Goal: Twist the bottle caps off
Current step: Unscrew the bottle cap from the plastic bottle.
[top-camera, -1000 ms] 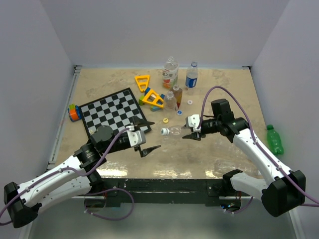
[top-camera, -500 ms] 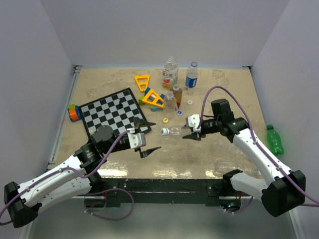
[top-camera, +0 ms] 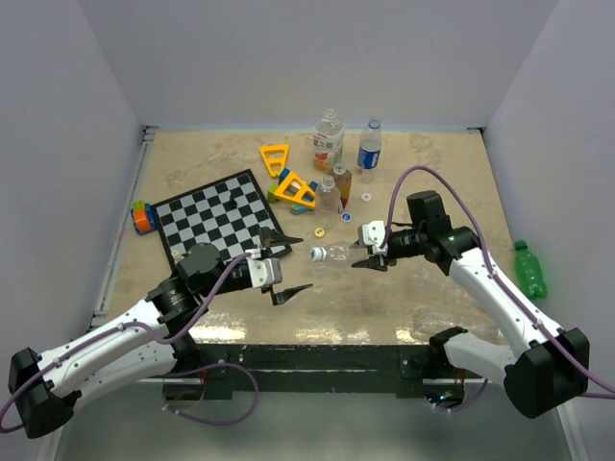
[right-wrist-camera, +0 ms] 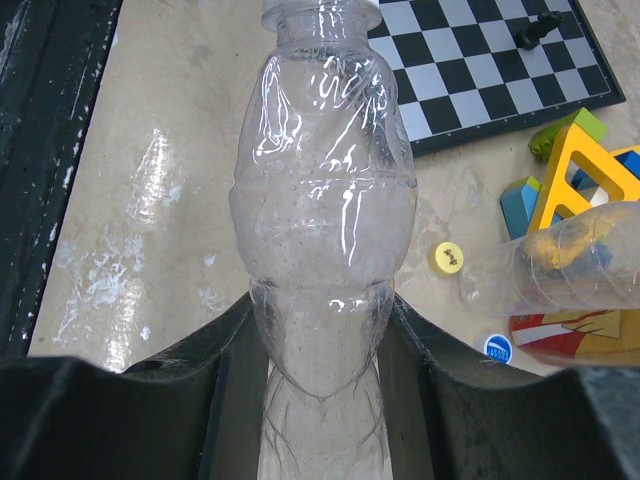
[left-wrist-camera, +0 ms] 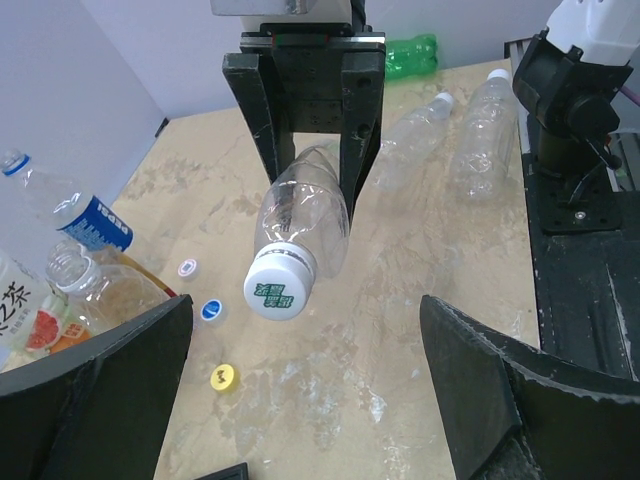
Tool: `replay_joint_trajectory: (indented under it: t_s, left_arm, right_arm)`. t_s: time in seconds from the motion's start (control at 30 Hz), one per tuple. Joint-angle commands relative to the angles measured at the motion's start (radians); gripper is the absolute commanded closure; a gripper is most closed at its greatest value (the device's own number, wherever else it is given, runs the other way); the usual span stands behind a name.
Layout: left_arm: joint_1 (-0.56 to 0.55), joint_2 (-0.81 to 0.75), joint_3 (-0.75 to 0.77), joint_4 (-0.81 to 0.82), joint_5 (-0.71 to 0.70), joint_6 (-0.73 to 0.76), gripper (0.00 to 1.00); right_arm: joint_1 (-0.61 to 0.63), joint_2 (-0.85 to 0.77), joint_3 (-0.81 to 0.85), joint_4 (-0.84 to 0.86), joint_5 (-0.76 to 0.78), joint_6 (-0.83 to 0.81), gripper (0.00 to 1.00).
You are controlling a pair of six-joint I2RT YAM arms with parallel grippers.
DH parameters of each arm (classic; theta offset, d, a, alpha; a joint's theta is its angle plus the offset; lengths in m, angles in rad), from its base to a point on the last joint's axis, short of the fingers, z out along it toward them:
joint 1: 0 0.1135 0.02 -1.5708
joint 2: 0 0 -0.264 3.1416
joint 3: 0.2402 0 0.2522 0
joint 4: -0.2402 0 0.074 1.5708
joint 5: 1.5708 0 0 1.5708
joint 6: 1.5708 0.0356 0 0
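My right gripper (top-camera: 370, 257) is shut on the base end of a clear bottle (top-camera: 338, 253) and holds it level above the table. The bottle's white cap (top-camera: 317, 254) points at my left gripper (top-camera: 288, 262). In the right wrist view the bottle (right-wrist-camera: 325, 200) sits squeezed between my right gripper's (right-wrist-camera: 325, 390) fingers. In the left wrist view the white cap (left-wrist-camera: 280, 290) hangs ahead of my left gripper (left-wrist-camera: 305, 400). The left gripper stands wide open, a little short of the cap, with nothing between its fingers.
A chessboard (top-camera: 216, 216) lies at left, with yellow toy frames (top-camera: 298, 190) behind. An orange-labelled bottle (top-camera: 329, 139), a blue-labelled bottle (top-camera: 370, 146) and an open bottle (top-camera: 341, 182) stand at the back. Loose caps (top-camera: 319, 231) lie nearby. A green bottle (top-camera: 529, 269) lies far right, and clear bottles (left-wrist-camera: 485, 135) by the right arm's base.
The left arm has crept very slightly toward the bottle's cap. The right gripper and its bottle have stayed still.
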Motion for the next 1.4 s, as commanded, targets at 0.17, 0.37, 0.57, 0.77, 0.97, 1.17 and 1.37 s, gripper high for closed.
replay_joint_trajectory:
  t_s: [0.17, 0.37, 0.57, 0.77, 0.97, 1.17, 1.37]
  left_arm:
    - [0.001, 0.019, -0.021, 0.124, 0.05, -0.044, 0.0]
    - [0.001, 0.03, -0.023, 0.126, 0.042, -0.049, 0.0]
    - [0.001, 0.041, -0.023, 0.126, 0.041, -0.046, 0.0]
    - [0.001, 0.044, -0.021, 0.126, 0.042, -0.044, 0.0]
    - [0.001, 0.049, -0.021, 0.126, 0.042, -0.044, 0.0]
    - [0.001, 0.076, -0.009, 0.112, 0.025, -0.037, 0.01]
    - [0.001, 0.095, 0.003, 0.118, 0.032, -0.038, 0.02]
  right_arm:
    - [0.001, -0.004, 0.008, -0.005, 0.001, -0.009, 0.87]
    - [0.003, -0.004, 0.008, -0.005, 0.001, -0.009, 0.87]
    - [0.003, -0.004, 0.008, -0.005, 0.001, -0.01, 0.87]
    - [0.003, -0.004, 0.008, -0.005, 0.001, -0.01, 0.87]
    - [0.003, -0.003, 0.008, -0.004, 0.001, -0.009, 0.87]
    - [0.003, -0.004, 0.008, -0.005, 0.001, -0.01, 0.87]
    - [0.003, -0.002, 0.008, -0.004, 0.001, -0.009, 0.87]
